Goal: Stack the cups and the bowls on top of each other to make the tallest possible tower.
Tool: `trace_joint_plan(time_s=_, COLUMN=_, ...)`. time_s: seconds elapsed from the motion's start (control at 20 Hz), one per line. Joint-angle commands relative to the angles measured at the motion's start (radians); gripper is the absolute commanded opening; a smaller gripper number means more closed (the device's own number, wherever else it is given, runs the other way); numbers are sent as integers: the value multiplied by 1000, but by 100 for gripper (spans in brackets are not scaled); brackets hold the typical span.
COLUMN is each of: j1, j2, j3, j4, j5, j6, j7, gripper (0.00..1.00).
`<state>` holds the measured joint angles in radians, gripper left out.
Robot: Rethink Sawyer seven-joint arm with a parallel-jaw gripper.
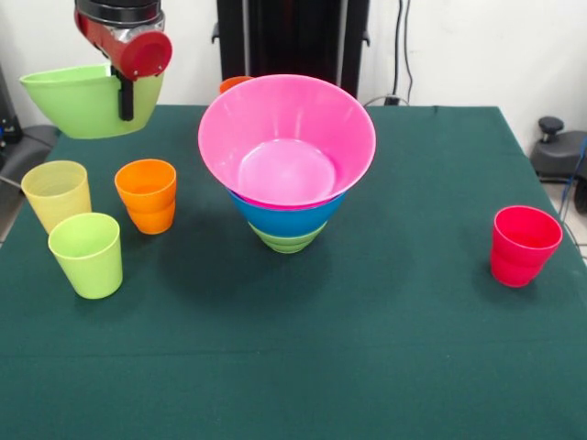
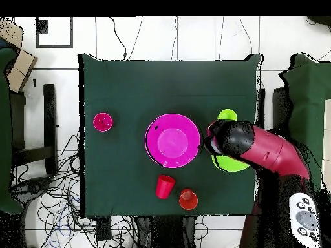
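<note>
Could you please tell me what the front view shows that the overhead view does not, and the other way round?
Only the front view shows the blue bowl and small green bowl nested beneath the pink one, as well as the pale yellow cup and the orange cup.

Only the overhead view shows a red cup that sits behind the stack.

Both views show the pink bowl, the pinkish-red cup standing apart, and the gripper holding the large light green bowl aloft.
</note>
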<state>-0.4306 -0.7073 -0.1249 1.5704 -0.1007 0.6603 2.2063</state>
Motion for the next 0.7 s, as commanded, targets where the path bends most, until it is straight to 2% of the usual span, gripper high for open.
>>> trace_joint_plan(time_s=0.05, j1=54, j2=75, j3=9, j4=-72, j5=40, j6=118, j7=166, gripper=0)
trace_joint_plan(time_s=0.7, j1=117, j2=117, j3=-44, j4=-115, j5=98, j6=134, j7=190, gripper=0)
